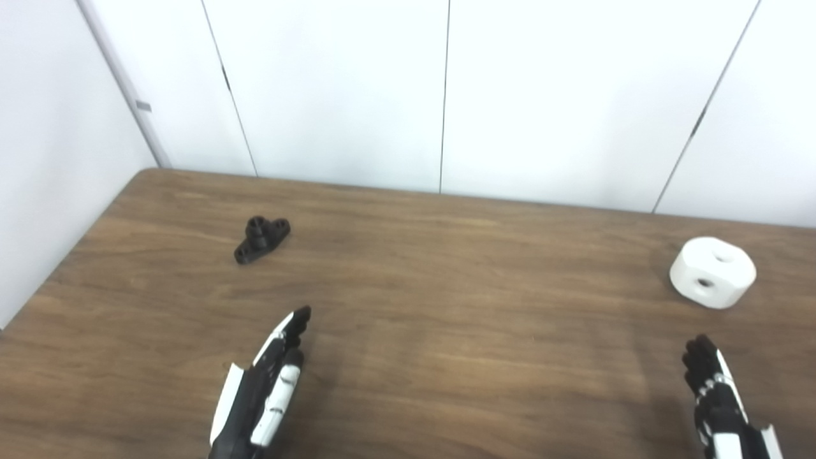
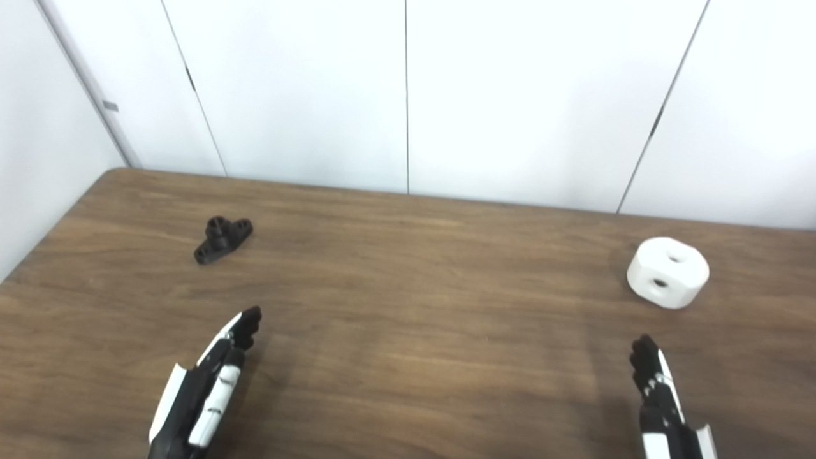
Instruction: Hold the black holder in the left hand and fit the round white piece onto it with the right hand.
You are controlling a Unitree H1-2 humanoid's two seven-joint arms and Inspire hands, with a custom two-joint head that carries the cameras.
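Note:
The small black holder [image 1: 261, 239] lies on the brown table [image 1: 446, 319] at the far left, its short post pointing up. The round white piece [image 1: 713, 272], with two dark holes, sits at the far right of the table. My left hand [image 1: 264, 386] rests low near the front edge, fingers stretched out straight toward the holder, well short of it and holding nothing. My right hand [image 1: 717, 398] comes in at the bottom right, fingers extended, a little in front of the white piece and not touching it.
White wall panels [image 1: 446, 95] stand right behind the table's far edge. The table's left edge runs diagonally close to the holder. A wide stretch of bare wood lies between the two hands.

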